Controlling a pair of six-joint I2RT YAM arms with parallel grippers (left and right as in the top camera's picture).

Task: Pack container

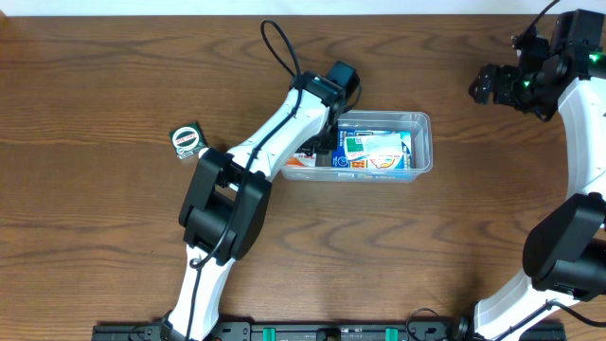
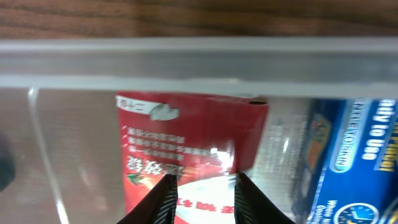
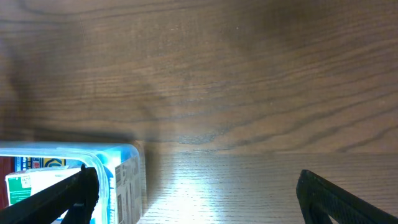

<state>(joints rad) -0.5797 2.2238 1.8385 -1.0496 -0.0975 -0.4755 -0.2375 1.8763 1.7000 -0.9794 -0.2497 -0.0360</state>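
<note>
Left gripper straddles a flat red foil packet inside the clear plastic rectangular tub, can't tell if it's pinching. I'd lay it flat on the tub's floor before letting go. Right gripper hangs wide open, well off the tub.

1. The left arm reaches forward and to the right, its wrist tipped down.
2. The left gripper has its fingers a narrow gap apart.
3. The right arm stretches far forward, and the right gripper is spread wide.

The left arm hides one end of the container, and the red packet is blurred
</note>
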